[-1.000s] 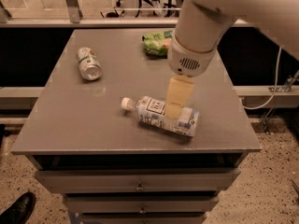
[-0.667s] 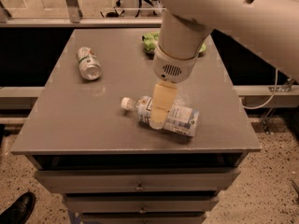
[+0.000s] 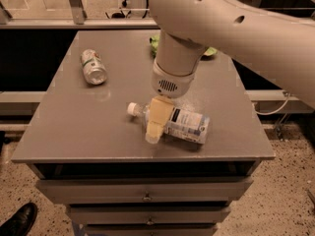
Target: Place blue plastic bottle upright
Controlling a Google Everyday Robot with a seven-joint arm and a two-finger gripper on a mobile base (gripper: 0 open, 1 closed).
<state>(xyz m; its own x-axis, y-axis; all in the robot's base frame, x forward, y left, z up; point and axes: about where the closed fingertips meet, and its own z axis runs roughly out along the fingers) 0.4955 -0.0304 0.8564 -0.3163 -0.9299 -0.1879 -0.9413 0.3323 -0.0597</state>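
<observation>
Far to the lower left of the blue plastic bottle (image 3: 189, 124), down on the speckled floor: a black shoe (image 3: 15, 220). Well apart to the bottle's upper left: a silver can (image 3: 92, 67) with a green band, on its side, close to the left edge of the grey table (image 3: 74, 132). Between can and bottle, and from the bottle out to that left edge: a broad stretch of bare top. Bottle itself lying on its side near the table's front edge, white cap (image 3: 132, 108) pointing left and a little back, base toward the front right corner, only a narrow strip of top before the drop. Down over the bottle's neck end, just right of the cap: the cream gripper (image 3: 156, 124), hung from the thick white arm (image 3: 231, 28) reaching in from the upper right. Claw's opening, and any hold on the bottle: impossible to tell. Behind the bottle, by the far edge, mostly hidden by the arm: a green bag (image 3: 210, 51). Right of the bottle's base: a modest band of bare top up to the right edge. Further right, off the table: a pale cable (image 3: 275, 107).
</observation>
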